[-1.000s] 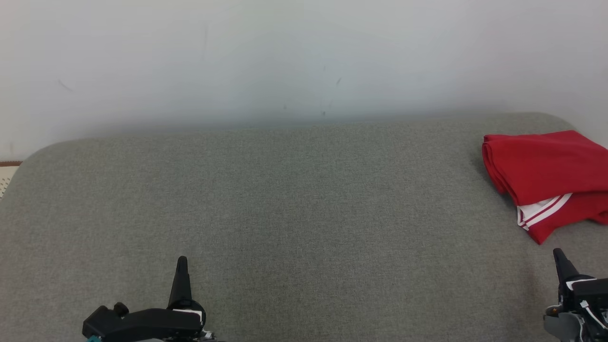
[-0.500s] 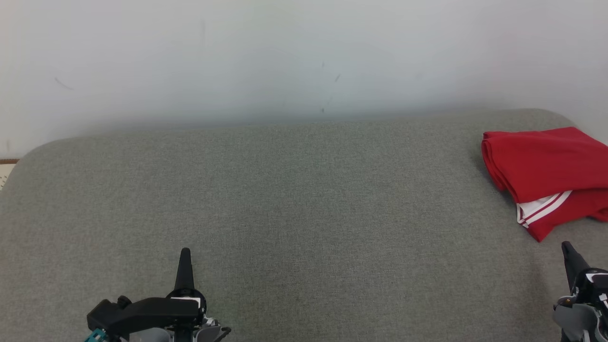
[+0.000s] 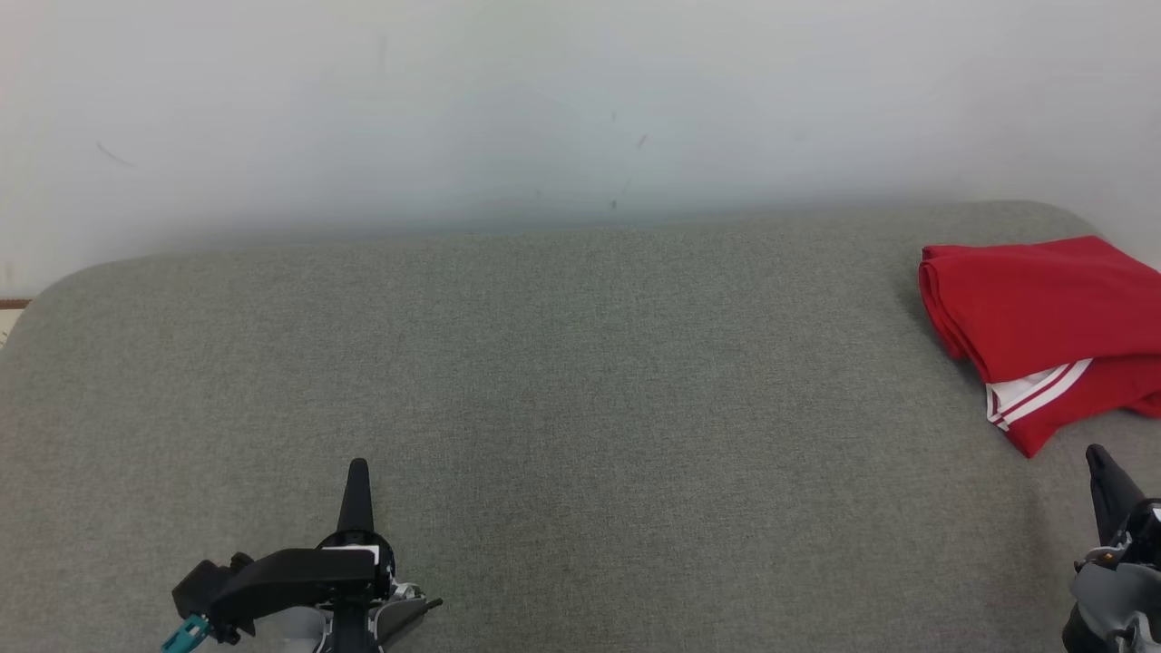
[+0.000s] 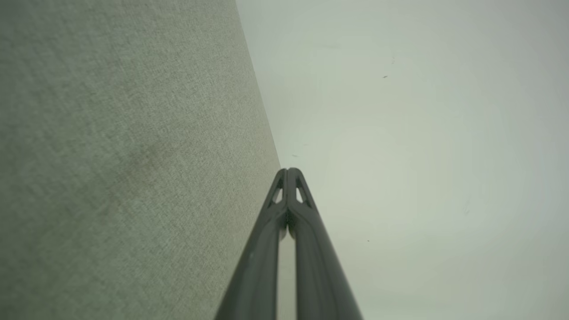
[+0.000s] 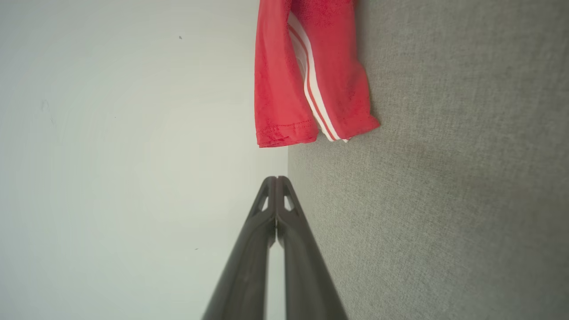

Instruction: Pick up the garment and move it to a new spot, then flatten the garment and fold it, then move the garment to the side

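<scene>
The garment (image 3: pixel 1043 326) is red with white stripes and lies folded at the far right of the grey cushioned surface (image 3: pixel 580 381). The right wrist view shows the garment (image 5: pixel 306 80) ahead of my fingers, one hem seen against the wall behind. My right gripper (image 3: pixel 1097 453) sits at the lower right, just short of the garment, apart from it; its tips (image 5: pixel 276 178) are pressed together with nothing between them. My left gripper (image 3: pixel 357 467) rests at the lower left over bare fabric, far from the garment, and its tips (image 4: pixel 288 170) are also closed and empty.
A pale wall (image 3: pixel 580 109) rises behind the grey surface. The surface's rounded left corner (image 3: pixel 54 290) and right corner (image 3: pixel 1070 218) mark its ends. A strip of floor (image 3: pixel 9 317) shows at the far left edge.
The whole head view has drifted slightly, so the camera moved. Both grippers have risen a little in that view, and the right one has slid rightward. The garment lies as before.
</scene>
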